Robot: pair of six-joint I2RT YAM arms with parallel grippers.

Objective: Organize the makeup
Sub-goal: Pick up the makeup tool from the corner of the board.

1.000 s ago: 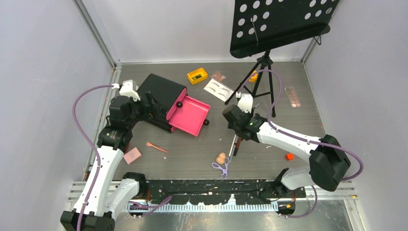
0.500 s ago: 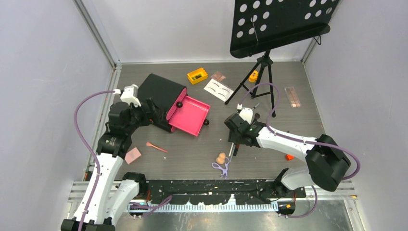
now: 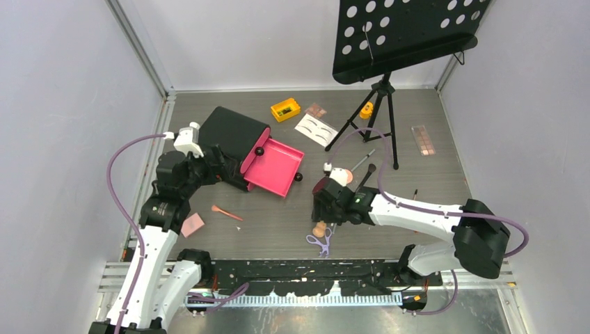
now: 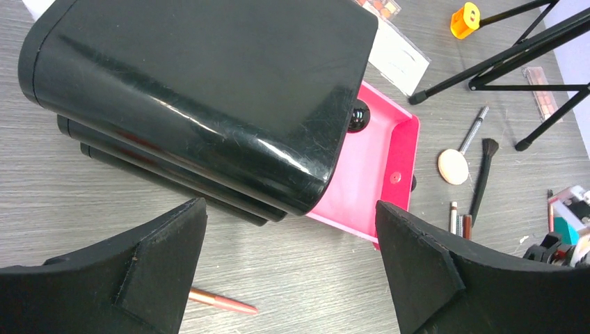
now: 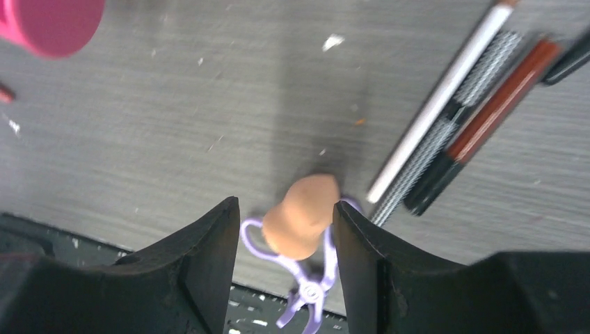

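Observation:
A peach sponge [image 5: 303, 216] lies on the lilac scissors [image 5: 309, 296] near the table's front edge. My right gripper [image 5: 285, 216] hangs over it, open, with a finger on each side; the right finger almost touches, and the left shows a gap. From above, the sponge [image 3: 319, 229] and scissors [image 3: 321, 243] sit just below that gripper [image 3: 321, 214]. Thin pencils and brushes [image 5: 445, 104] lie to the right. My left gripper [image 4: 291, 236] stands wide open and empty before the black chest [image 4: 202, 83] and its pink drawer [image 4: 376, 174], which is pulled out. A rose brush [image 4: 216, 300] lies below.
The music stand [image 3: 403, 35] has its tripod legs at the back right. Around it lie a yellow block [image 3: 285, 109], the eyebrow card [image 3: 315, 129], a palette [image 3: 423, 139] and a round puff [image 3: 342, 175]; a pink square [image 3: 191, 225] lies at the front left. The black rail [image 3: 306, 268] runs along the front.
My right arm has swung left and toward the front edge, from over the pencils to over the peach sponge. The left arm has barely shifted.

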